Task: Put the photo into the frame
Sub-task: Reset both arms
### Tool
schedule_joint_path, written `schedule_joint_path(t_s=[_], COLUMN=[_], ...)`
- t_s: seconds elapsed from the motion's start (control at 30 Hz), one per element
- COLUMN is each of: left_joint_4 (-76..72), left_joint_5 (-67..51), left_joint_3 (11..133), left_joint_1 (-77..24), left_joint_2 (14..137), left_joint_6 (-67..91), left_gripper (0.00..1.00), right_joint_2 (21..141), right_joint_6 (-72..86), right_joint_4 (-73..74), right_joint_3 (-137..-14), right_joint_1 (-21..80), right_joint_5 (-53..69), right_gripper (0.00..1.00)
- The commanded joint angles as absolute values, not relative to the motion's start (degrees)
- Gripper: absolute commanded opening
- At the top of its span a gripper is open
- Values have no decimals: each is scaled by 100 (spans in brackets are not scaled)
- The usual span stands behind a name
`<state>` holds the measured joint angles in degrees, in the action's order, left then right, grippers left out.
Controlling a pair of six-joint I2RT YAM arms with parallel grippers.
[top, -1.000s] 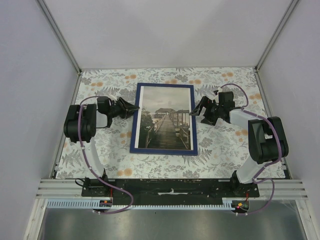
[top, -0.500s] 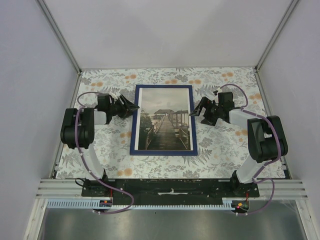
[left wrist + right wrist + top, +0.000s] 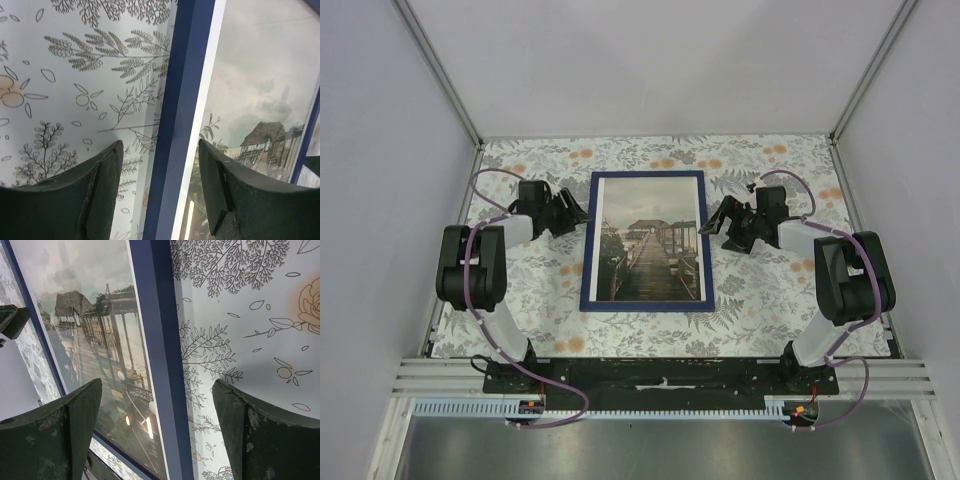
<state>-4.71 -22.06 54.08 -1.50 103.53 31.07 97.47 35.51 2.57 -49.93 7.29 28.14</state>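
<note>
On the flowered tablecloth (image 3: 760, 300) the frame (image 3: 645, 304) lies flat in the middle, blue face up. The photo (image 3: 648, 245) of the pier lies inside its rim, though I cannot tell whether the print is fully seated. Further back, the left gripper (image 3: 582, 216) stands partly open at the frame's left edge, its fingers (image 3: 102, 170) either side of the blue rim and holding nothing. Opposite, the right gripper (image 3: 710, 228) gapes wide across the right rim, also empty.
</note>
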Motion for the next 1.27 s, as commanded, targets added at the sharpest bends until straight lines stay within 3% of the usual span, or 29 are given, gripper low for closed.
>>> schedule_joint_path(t_s=[0.0, 0.13, 0.2, 0.37, 0.8, 1.23], left_joint_4=[358, 1359, 1809, 2337, 2408, 2391], left_joint_5=[-1548, -960, -643, -28, -343, -474], left_joint_3=[5695, 6335, 6599, 6785, 6223, 6117], left_joint_1=[-281, -386, -500, -1062, -1802, -1819], left_joint_2=[9941, 9783, 9686, 8853, 6715, 6732], left_joint_6=[2585, 2128, 1934, 1688, 1731, 1696], left_gripper=[68, 68, 84, 92, 95, 96], right_joint_2=[9651, 9387, 9177, 8431, 5890, 5686], right_joint_6=[3472, 3314, 3243, 3156, 3015, 2971], right_joint_4=[140, 658, 1018, 1590, 2653, 2742], right_joint_3=[-4957, -5185, -5395, -5818, -5827, -5757], right_joint_1=[738, 747, 747, 738, 756, 747], right_joint_5=[2690, 2339, 2154, 1855, 1231, 1204], right_gripper=[98, 98, 98, 98, 98, 98])
